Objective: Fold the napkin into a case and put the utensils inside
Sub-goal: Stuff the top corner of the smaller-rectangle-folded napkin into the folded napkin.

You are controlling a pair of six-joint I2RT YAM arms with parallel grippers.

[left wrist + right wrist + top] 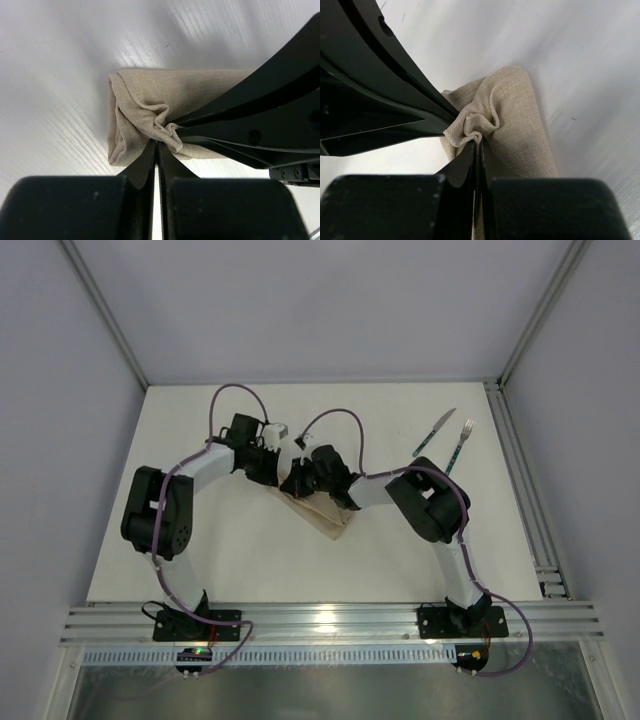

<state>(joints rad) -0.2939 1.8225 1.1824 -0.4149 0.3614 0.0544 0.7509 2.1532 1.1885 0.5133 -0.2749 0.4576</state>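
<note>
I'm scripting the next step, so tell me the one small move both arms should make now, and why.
Probably draw the left gripper and right gripper slightly apart. Both are shut on one crumpled bunch at the end of the folded napkin, tips nearly touching, so the cloth puckers there. The knife and fork lie untouched at the far right.

Tip to tip: left gripper against right gripper. Just beneath both, napkin. Well off right, knife, fork.
</note>
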